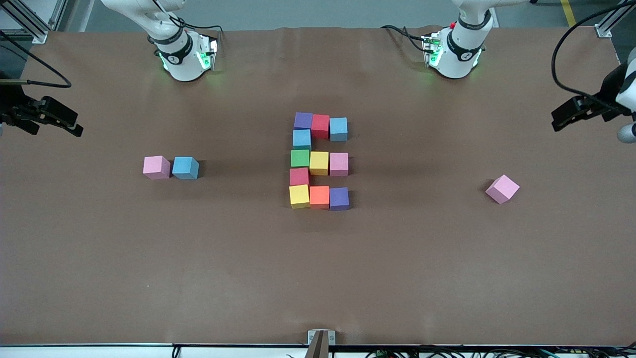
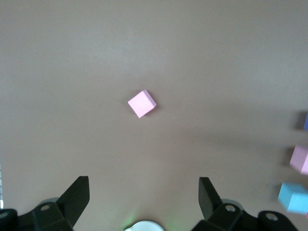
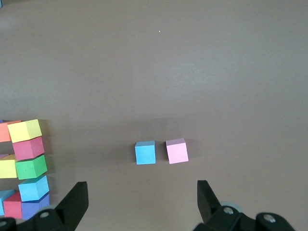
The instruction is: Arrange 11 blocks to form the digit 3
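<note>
The jaws of the left gripper [image 2: 144,197] stood spread wide with nothing between them, up in the air at the left arm's end of the surface [image 1: 318,278]. The lone pink block [image 1: 502,189], turned at an angle to the others, lay on the surface well apart from those jaws, nearer to the front camera than the left arm's base. The left wrist view showed it ahead of the jaws, clear of both fingers.

The jaws of the right gripper [image 3: 142,199] were likewise spread wide and held nothing, up over the right arm's end of the surface. A second pink block [image 1: 156,167] and a blue block [image 1: 186,167] sat side by side, just apart, with the blue one toward the middle. In the right wrist view this pair lay ahead of the jaws, untouched.

The digit 3 [image 1: 319,160] lay at the middle of the surface, between the 2 loose groups and well apart from both sets of jaws. It was made of 11 blocks, 3 wide and 5 tall. The bar farthest from the front camera read purple, red, blue. A single blue block joined it to the middle bar of green, yellow, pink. A single red block joined that to the nearest bar of yellow, orange, purple. Both joining blocks sat on the side toward the right arm's end. Neighbouring blocks in the figure touched or nearly touched.
</note>
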You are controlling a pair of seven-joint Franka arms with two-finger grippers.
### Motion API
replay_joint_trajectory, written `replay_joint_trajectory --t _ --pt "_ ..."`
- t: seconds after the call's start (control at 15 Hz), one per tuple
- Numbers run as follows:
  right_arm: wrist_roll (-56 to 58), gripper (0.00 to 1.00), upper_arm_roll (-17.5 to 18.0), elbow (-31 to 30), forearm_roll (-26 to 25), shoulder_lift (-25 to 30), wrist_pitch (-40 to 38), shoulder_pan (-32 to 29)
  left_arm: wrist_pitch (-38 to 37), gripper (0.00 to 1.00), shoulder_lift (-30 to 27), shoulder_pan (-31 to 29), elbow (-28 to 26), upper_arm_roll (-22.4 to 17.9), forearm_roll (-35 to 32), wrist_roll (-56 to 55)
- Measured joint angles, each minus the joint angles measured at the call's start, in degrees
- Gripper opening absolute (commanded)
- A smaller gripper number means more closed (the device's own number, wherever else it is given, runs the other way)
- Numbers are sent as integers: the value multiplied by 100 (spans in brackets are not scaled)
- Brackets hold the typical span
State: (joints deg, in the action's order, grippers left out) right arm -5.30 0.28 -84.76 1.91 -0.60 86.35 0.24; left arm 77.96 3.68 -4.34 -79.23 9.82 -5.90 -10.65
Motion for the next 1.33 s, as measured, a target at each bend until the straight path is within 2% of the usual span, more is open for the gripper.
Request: replay_joint_trajectory --t 0.53,0.86,1.33 --pt "0 100 0 0 0 0 0 0 -107 100 -375 87 -548 -71 229 292" --pt "0 100 0 0 0 0 0 0 194 100 -775 87 -1175 -114 299 292" --pt "0 100 0 0 0 0 0 0 381 100 -872 22 -1087 -181 540 294"
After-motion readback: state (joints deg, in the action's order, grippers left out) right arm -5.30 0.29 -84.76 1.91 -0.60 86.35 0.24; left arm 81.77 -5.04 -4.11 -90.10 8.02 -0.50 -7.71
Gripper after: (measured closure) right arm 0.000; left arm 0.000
